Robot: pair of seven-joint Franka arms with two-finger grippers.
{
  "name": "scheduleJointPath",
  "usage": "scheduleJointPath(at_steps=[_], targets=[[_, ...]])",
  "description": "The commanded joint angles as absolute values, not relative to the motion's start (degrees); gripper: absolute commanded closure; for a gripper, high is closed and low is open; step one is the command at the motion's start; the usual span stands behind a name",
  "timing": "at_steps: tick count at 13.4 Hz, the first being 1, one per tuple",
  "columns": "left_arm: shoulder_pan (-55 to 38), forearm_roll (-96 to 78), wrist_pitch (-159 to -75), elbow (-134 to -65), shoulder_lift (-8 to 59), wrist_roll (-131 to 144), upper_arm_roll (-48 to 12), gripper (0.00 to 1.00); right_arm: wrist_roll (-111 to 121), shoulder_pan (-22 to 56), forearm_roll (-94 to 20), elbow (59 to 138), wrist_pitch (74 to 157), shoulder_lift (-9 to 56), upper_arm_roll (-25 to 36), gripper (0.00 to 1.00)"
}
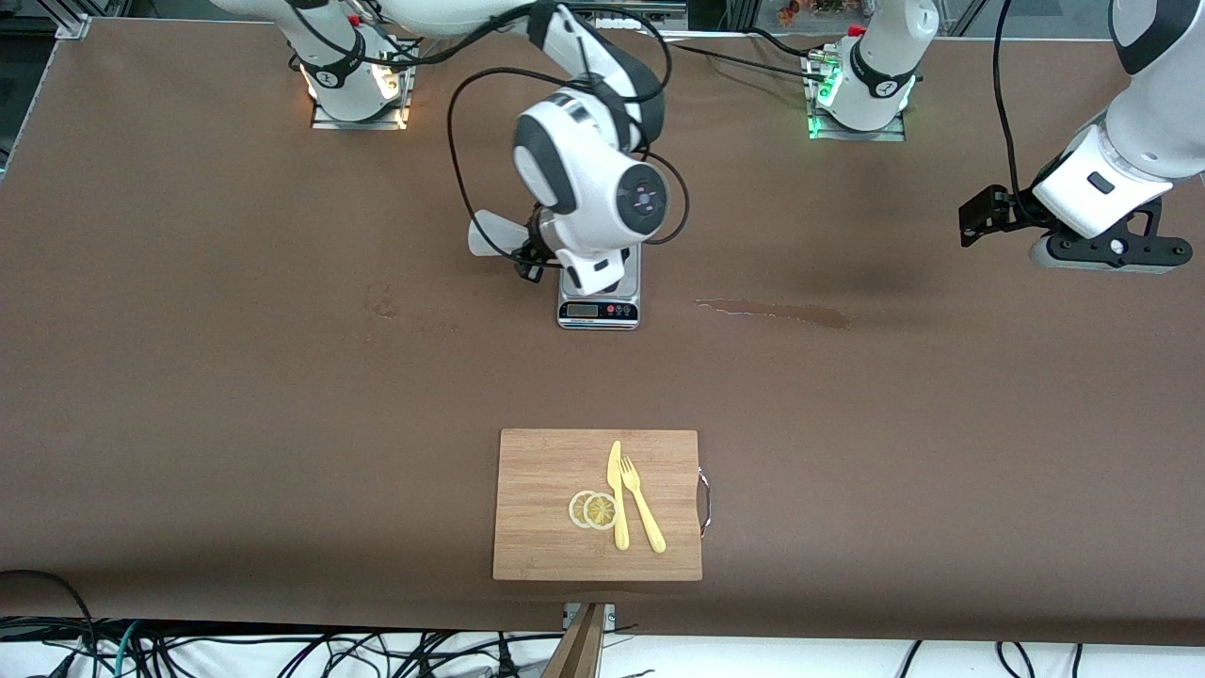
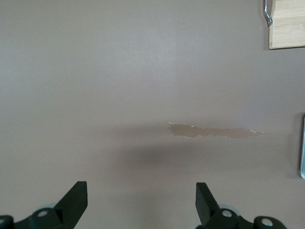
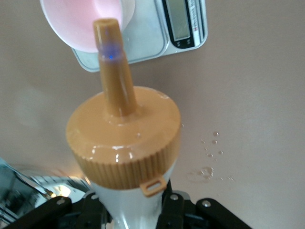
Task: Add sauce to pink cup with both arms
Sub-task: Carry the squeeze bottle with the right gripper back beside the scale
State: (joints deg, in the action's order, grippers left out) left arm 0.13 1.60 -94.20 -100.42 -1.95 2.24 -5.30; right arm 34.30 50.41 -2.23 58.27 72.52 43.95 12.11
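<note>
While the sauce [image 3: 125, 143] points its nozzle at the pink cup [image 3: 78, 21] on the scale [image 1: 599, 306], the right gripper [image 3: 138, 210] pinches its body above them. Over bare table [image 1: 188, 377], the left gripper [image 2: 141, 202] waits, fingers spread.

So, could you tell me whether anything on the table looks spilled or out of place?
Yes: a long wet-looking smear marks the table beside the scale, toward the left arm's end, and small droplets lie near the scale.

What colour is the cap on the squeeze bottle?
Orange, on the whitish translucent squeeze bottle's ribbed plastic cap; clearest in the right wrist view.
</note>
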Motion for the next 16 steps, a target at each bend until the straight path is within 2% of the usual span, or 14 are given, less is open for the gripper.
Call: scheduleJointPath(at_steps=[1, 4, 8, 11, 16], targets=[[0.44, 1.76, -93.43, -99.84, -2.46, 1.93, -5.36, 0.00, 36.46, 44.50, -8.51, 64.76, 75.40, 36.06, 11.43, 1.00], [0.44, 1.76, -93.43, -99.93, -2.46, 1.93, -5.36, 0.00, 41.12, 36.50, -11.59, 71.61, 79.96, 29.11, 9.94, 1.00], [0.44, 1.76, -93.43, -99.93, -2.46, 1.85, -5.36, 0.00, 48.32, 28.58, -18.44, 77.94, 84.71, 22.95, 9.84, 1.00], [0.44, 1.76, -93.34, -99.93, -2.46, 1.93, -5.45, 0.00, 57.62, 21.99, -25.12, 85.93, 90.86, 18.38, 9.76, 1.00], [0.44, 1.67, -93.34, -99.84, -2.46, 1.93, -5.36, 0.00, 74.57, 6.88, -32.06, 93.86, 94.83, 14.15, 3.69, 1.00]])
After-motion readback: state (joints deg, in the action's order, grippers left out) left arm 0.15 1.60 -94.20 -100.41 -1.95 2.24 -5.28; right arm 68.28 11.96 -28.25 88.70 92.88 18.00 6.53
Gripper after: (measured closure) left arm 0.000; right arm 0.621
